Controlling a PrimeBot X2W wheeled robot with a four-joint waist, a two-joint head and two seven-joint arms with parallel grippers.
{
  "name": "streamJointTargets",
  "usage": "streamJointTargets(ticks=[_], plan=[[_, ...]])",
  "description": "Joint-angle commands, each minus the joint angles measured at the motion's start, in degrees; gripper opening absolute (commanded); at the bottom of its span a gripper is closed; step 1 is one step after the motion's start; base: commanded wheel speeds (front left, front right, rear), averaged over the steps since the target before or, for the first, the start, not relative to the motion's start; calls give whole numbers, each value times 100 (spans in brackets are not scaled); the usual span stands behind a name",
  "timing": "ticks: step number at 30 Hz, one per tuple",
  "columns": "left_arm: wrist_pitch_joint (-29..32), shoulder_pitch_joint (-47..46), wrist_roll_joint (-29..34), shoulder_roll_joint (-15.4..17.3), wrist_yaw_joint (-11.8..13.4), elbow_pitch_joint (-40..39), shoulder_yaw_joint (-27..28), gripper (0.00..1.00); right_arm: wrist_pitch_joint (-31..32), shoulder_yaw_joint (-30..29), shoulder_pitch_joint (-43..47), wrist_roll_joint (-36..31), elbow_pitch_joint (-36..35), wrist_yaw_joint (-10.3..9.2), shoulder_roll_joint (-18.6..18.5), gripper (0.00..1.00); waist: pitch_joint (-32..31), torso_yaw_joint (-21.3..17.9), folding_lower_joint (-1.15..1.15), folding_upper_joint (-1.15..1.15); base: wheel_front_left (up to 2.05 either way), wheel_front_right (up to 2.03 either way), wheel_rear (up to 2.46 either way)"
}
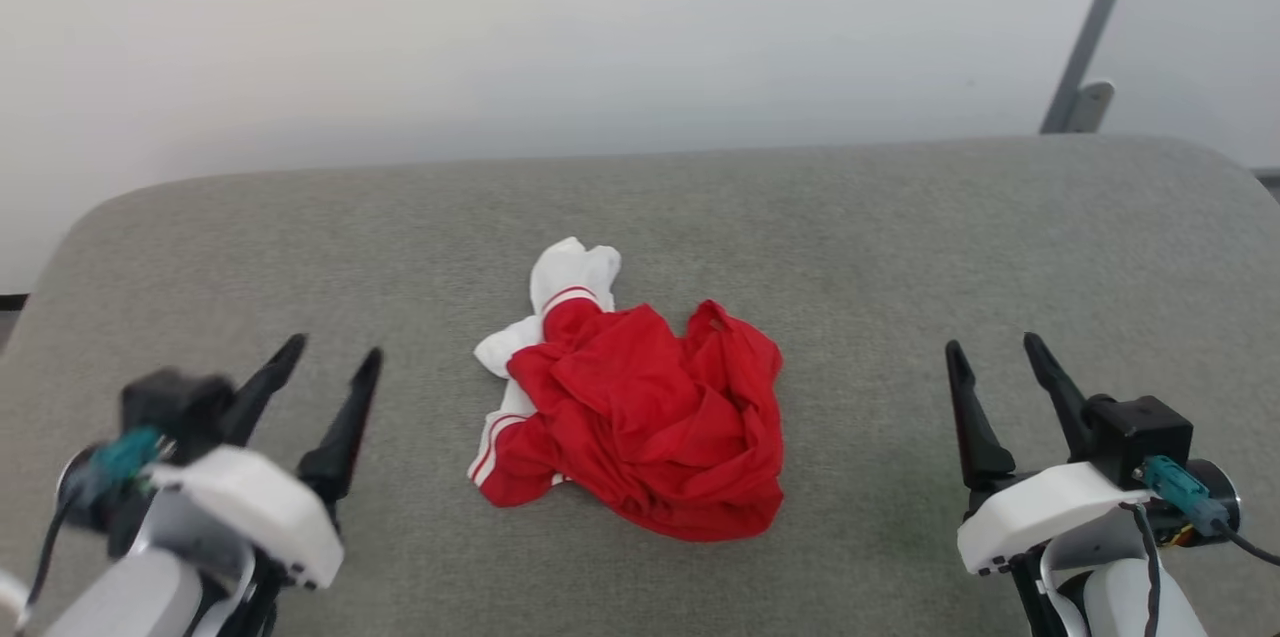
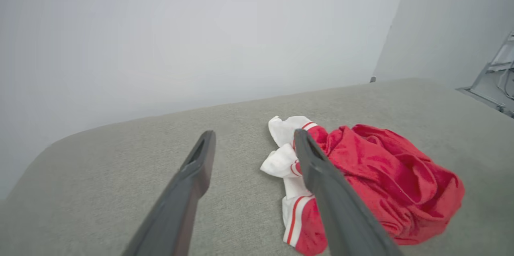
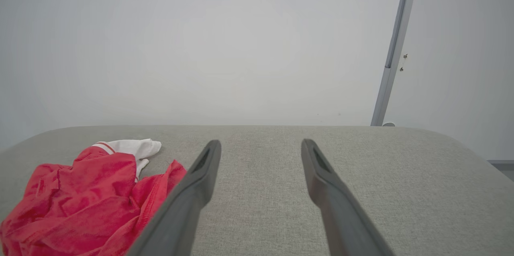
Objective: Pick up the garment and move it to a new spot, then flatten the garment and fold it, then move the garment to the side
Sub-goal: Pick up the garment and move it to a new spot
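Note:
The garment [image 1: 640, 407] lies crumpled in a red heap with white, red-striped sleeves poking out at its far left, in the middle of the grey padded surface [image 1: 900, 237]. Its print is hidden in the folds. My left gripper [image 1: 333, 357] is open at the lower left, clear of the cloth, with nothing between its fingers. My right gripper [image 1: 997, 349] is open at the lower right, also apart from it. In the left wrist view the garment [image 2: 381, 175] lies to the right of my open left gripper [image 2: 252, 137]. In the right wrist view the garment [image 3: 80, 191] sits at the lower left of my open right gripper [image 3: 260, 145].
The grey surface has rounded far corners and ends at a pale wall [image 1: 500, 37]. A grey metal post [image 1: 1090, 27] stands behind its far right corner. Bare grey surface lies on both sides of the heap.

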Motion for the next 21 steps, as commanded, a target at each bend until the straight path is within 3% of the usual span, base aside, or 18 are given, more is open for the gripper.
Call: streamJointTargets(ticks=[1, 4, 12, 21], plan=[[-193, 221, -52, -47, 29, 38, 59, 100, -9, -20, 73, -11, 10, 0, 1, 100, -49, 87, 0, 0, 0, 0, 0], [-545, 540, -126, -88, 110, 110, 237, 100, -19, -50, 117, -22, 28, 0, 0, 100, -94, 184, 0, 0, 0, 0, 0], [-796, 1230, -50, -222, 180, 193, 676, 100, -22, -129, 213, -35, -8, 0, 0, 100, -152, 397, 0, 0, 0, 0, 0], [-807, 2057, 480, -724, 30, -116, 1978, 100, -25, -202, 311, -37, -120, 0, 1, 100, -170, 553, 0, 0, 0, 0, 0]])
